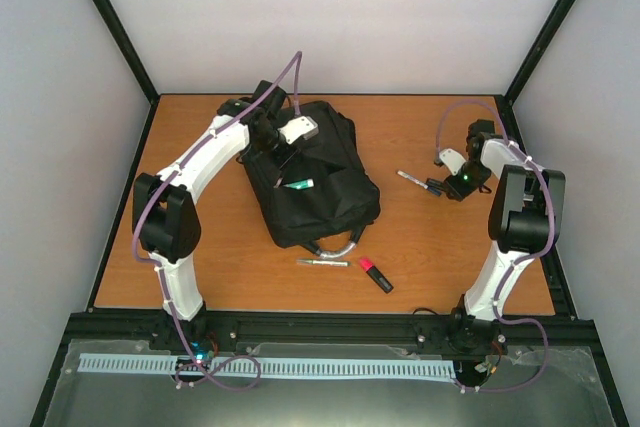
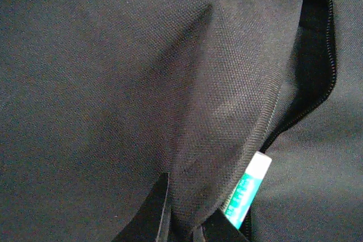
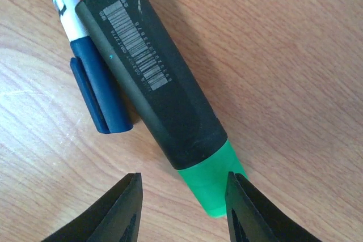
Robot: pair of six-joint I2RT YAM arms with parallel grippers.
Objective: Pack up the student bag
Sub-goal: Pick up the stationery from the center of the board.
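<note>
The student bag (image 1: 320,192) is a black backpack lying left of the table's centre, its pocket zip (image 2: 320,66) open. My left gripper (image 1: 281,157) reaches onto its top and is shut on a fold of the bag's fabric (image 2: 187,219), holding the pocket flap up. A teal and white tube (image 2: 248,190) pokes out of that pocket. At the right, my right gripper (image 3: 182,194) hangs open just over the table. The green cap of a black highlighter (image 3: 212,182) lies between its fingertips, close to the right one. A blue-capped pen (image 3: 93,86) lies beside the highlighter.
A thin pen (image 1: 322,262) and a red-capped black highlighter (image 1: 376,274) lie on the wooden table (image 1: 440,257) in front of the bag. The bag's grey loop handle (image 1: 345,244) points toward the near edge. Black frame posts and pale walls enclose the table.
</note>
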